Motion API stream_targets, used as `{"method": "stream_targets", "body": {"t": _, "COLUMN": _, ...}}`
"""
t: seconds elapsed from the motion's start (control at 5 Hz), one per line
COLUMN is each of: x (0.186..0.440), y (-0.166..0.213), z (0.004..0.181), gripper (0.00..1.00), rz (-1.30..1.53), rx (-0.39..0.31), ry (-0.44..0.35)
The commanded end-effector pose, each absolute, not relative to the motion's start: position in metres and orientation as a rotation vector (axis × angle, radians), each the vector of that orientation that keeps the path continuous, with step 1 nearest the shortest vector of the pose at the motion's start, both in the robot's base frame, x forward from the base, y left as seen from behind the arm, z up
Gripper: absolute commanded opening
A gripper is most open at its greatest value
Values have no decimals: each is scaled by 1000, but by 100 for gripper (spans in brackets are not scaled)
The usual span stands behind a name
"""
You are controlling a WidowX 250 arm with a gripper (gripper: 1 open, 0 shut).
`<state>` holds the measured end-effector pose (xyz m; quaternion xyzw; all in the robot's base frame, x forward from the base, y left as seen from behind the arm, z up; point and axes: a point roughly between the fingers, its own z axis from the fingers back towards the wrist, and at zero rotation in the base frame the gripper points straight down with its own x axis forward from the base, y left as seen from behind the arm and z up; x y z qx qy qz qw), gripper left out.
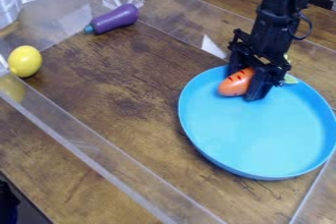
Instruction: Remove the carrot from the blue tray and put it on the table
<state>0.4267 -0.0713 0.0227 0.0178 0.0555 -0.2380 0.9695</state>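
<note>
Carrot, orange, stubby — in the robot's grip at the blue tray's far rim.

Carrot (237, 84): right of centre in the frame, at the upper-left edge of the blue tray (256, 135), tip toward lower left. Black gripper (246, 77): closed about its upper end from above, presumably to leave the tip free and the hold firm for lifting. Wooden table (125, 85): bare stretch at centre left, a likely landing place. Eggplant (113, 18), purple: upper left. Lemon (26, 61), yellow: far left.
</note>
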Motion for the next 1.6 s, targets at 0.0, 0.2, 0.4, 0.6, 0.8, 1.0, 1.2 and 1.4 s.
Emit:
{"method": "stream_targets", "body": {"t": 0.0, "x": 429, "y": -63, "z": 27, "gripper": 0, "rz": -493, "rx": 46, "ry": 106}}
{"method": "stream_targets", "body": {"t": 0.2, "x": 430, "y": -61, "z": 30, "gripper": 0, "rz": -502, "rx": 52, "ry": 103}}
{"method": "stream_targets", "body": {"t": 0.4, "x": 431, "y": -59, "z": 34, "gripper": 0, "rz": -510, "rx": 59, "ry": 100}}
{"method": "stream_targets", "body": {"t": 0.6, "x": 432, "y": -57, "z": 38, "gripper": 0, "rz": -518, "rx": 67, "ry": 97}}
{"method": "stream_targets", "body": {"t": 0.8, "x": 430, "y": -55, "z": 44, "gripper": 0, "rz": -521, "rx": 69, "ry": 93}}
{"method": "stream_targets", "body": {"t": 1.0, "x": 428, "y": -53, "z": 50, "gripper": 0, "rz": -524, "rx": 71, "ry": 90}}
{"method": "stream_targets", "body": {"t": 1.2, "x": 425, "y": -50, "z": 56, "gripper": 0, "rz": -525, "rx": 74, "ry": 86}}
{"method": "stream_targets", "body": {"t": 1.4, "x": 423, "y": -48, "z": 63, "gripper": 0, "rz": -526, "rx": 77, "ry": 81}}
